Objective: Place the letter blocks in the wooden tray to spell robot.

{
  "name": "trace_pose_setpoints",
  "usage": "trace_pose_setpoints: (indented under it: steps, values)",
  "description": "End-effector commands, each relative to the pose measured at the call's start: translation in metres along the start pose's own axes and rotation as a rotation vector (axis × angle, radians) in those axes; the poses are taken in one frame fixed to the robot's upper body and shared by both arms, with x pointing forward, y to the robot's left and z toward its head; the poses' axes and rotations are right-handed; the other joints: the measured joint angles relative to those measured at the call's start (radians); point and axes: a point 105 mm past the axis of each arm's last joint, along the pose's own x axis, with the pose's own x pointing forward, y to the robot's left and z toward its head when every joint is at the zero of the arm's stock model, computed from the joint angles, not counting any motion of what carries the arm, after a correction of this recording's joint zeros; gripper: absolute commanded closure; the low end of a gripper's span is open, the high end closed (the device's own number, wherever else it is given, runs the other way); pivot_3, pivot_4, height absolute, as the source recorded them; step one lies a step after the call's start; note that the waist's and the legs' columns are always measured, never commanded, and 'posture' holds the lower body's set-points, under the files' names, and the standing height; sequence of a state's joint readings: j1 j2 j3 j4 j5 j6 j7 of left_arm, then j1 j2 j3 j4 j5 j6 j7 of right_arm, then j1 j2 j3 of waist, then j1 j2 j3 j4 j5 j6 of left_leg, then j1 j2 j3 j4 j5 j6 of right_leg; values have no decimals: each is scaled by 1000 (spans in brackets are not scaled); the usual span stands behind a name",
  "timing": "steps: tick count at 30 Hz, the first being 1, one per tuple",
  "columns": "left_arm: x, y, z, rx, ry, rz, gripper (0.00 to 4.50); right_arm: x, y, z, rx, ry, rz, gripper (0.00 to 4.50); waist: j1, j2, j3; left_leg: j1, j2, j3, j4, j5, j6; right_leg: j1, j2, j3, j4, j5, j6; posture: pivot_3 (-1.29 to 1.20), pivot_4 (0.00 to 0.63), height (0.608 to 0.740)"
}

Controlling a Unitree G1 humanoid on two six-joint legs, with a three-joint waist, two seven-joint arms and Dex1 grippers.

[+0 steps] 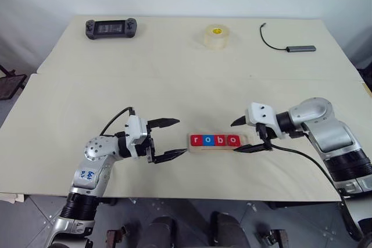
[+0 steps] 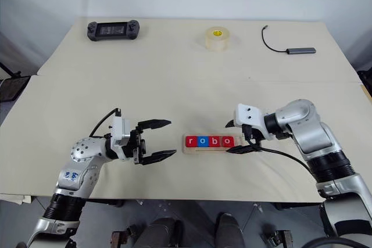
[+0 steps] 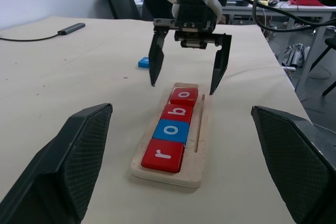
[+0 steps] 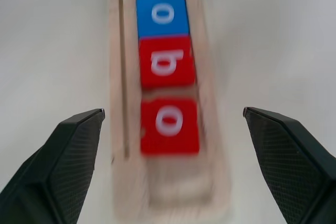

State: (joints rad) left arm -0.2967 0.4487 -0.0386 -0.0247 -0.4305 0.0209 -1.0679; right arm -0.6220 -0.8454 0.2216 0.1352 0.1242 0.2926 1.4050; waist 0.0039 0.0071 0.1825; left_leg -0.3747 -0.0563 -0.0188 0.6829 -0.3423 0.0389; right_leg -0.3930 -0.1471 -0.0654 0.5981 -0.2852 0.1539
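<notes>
Left gripper (image 1: 172, 139), jaws wide and empty, hovers level just beside the near end of the wooden tray (image 1: 200, 149). The tray holds four letter blocks in line: red "r" (image 3: 163, 156), blue "o" (image 3: 171, 130), red "b" (image 3: 177, 113), red "o" (image 3: 184, 96), with one space free at the far end. Right gripper (image 3: 185, 85), jaws wide and empty, straddles that end above the last "o": apparently the fourth block's release. Beyond lies a blue block (image 3: 144, 62) on the table, presumably "t"; closing the right gripper to push the last "o" snug against the "b" comes next.
</notes>
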Motion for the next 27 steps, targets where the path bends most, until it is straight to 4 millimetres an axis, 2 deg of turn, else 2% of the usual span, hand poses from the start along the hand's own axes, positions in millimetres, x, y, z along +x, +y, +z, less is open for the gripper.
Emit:
trace_pose_setpoints:
  steps: [1, 5, 10, 22, 27]
  values:
    - [-2, 0, 7, 27, -13, 0, 0, -16, -4, 3, -11, -4, -49, 1294, -2, 0, 0, 0, 0, 0, 0, 0, 0, 0, 0, 0, 0, 0, 0, 0, 150, 740]
    - [-2, 0, 7, 25, -14, -1, 0, -13, -3, -11, 20, 30, -66, 2740, -3, 0, 0, 0, 1, 0, 0, 0, 0, 0, 0, 0, 0, 0, 0, 0, 150, 740]
    - [-2, 0, 7, 26, -13, 1, 0, -4, 2, -11, 27, 21, -44, 4414, -3, 0, 0, 0, 0, 0, 0, 0, 0, 0, 0, 0, 0, 0, 0, 0, 150, 740]
    - [-4, 0, 7, 28, -10, 15, 0, 13, -7, 0, 12, 1, -74, 4465, -3, 0, 0, 0, 0, 0, 0, 0, 0, 0, 0, 0, 0, 0, 0, 0, 150, 740]
    - [-4, -1, 7, 28, -11, 17, 0, 10, -5, -1, 6, 10, -78, 4465, -2, 0, 0, 0, 0, 0, 0, 0, 0, 0, 0, 0, 0, 0, 0, 0, 150, 740]
